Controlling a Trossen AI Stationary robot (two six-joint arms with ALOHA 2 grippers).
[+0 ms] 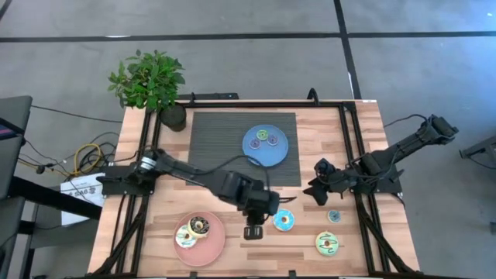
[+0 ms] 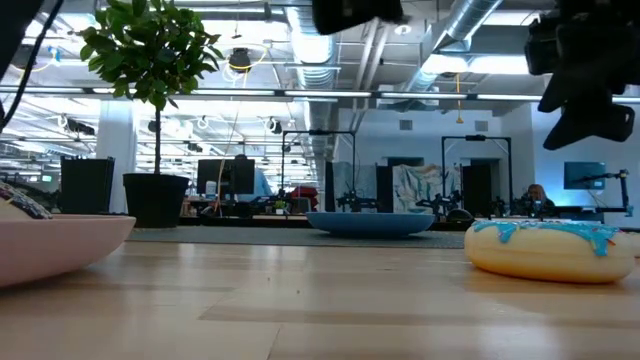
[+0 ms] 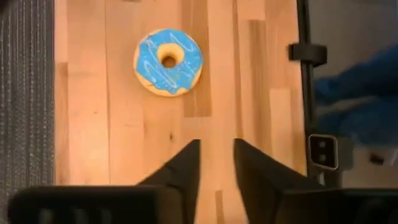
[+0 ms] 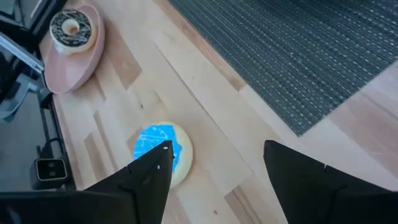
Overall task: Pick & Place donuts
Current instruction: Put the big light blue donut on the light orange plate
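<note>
A: Largest first: wooden surface [image 1: 325,132], slatted, framed by black rails. Dark ribbed mat [image 1: 217,147] across the far middle, carrying a blue plate [image 1: 265,145]. Potted plant [image 1: 151,81] at the far left corner.

B: And nearer the front?

A: Pink plate [image 1: 211,242] at front left, holding a dark brown donut [image 1: 200,225] resting partly on a white-iced donut [image 1: 186,236].

B: Arms?

A: Left hand [image 1: 253,231] well above bare wood between the pink plate and the blue-iced donut [image 1: 284,221], fingers [image 3: 186,168] narrowly parted, gripping nothing. Right hand [image 1: 319,190] near the mat's right edge, fingers [image 4: 149,171] partly open, also holding nothing.

B: Anything blocking the blue-iced donut?

A: Nothing on it or against it; lying flat on open wood, just beside the left hand and apart from it. Tan dough, bright blue icing with pale streaks, clean round hole.

B: Other donuts?

A: Green-iced donut [image 1: 327,245] at front right, well clear of both hands. Small teal donut [image 1: 334,216] just beyond it. Three coin-small donuts [image 1: 262,137] bunched on the blue plate; colours hard to tell apart.
</note>
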